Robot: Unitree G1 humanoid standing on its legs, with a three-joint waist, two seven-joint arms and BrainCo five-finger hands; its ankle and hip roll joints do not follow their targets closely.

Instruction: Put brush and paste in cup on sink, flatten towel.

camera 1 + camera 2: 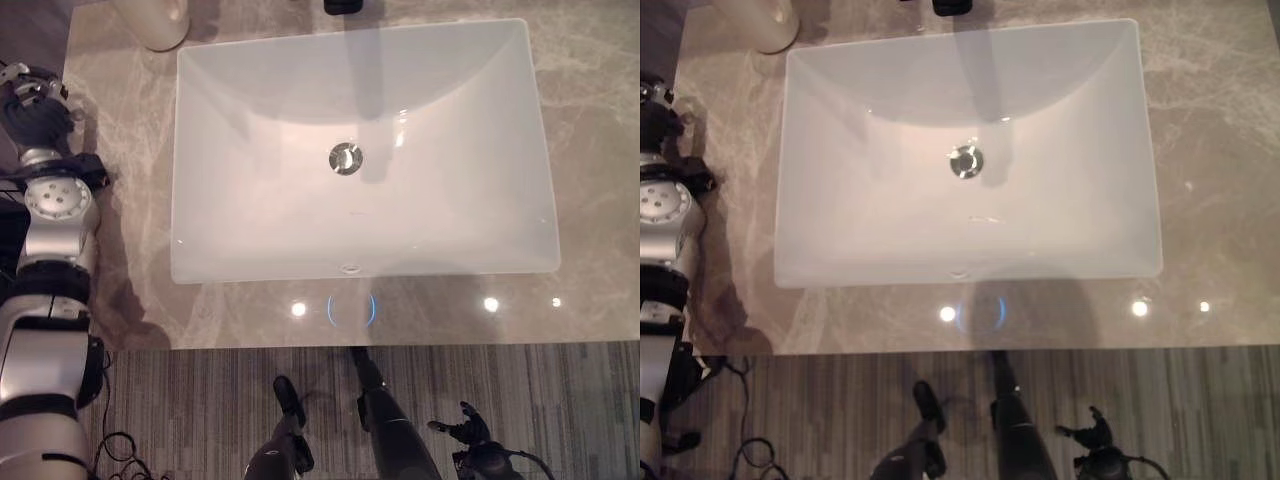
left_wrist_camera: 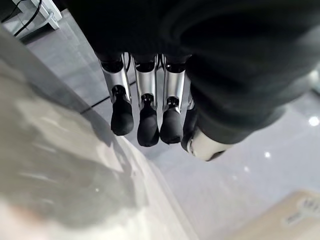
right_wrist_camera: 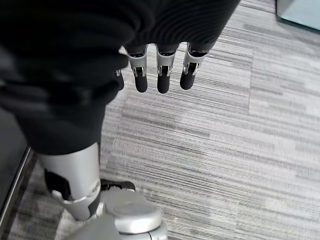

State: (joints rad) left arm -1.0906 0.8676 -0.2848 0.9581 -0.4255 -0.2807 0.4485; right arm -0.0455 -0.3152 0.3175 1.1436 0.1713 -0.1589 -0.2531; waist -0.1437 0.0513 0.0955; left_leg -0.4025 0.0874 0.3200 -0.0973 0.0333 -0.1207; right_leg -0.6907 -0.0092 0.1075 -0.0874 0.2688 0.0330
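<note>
A white rectangular sink (image 1: 230, 230) is set in a beige marble counter (image 1: 590, 150), with a metal drain (image 1: 345, 158) in its middle. A beige round cup (image 1: 152, 22) stands on the counter beyond the sink's far left corner. My left hand (image 1: 32, 100) hangs just off the counter's left edge; in the left wrist view its fingers (image 2: 147, 125) are curled and hold nothing. My right hand (image 3: 161, 75) hangs low over the striped floor with its fingers straight and nothing in them.
A dark object (image 1: 344, 5) sits at the counter's far edge behind the sink. The counter's near edge (image 1: 400, 345) runs across the view, with grey striped floor (image 3: 225, 150) below it.
</note>
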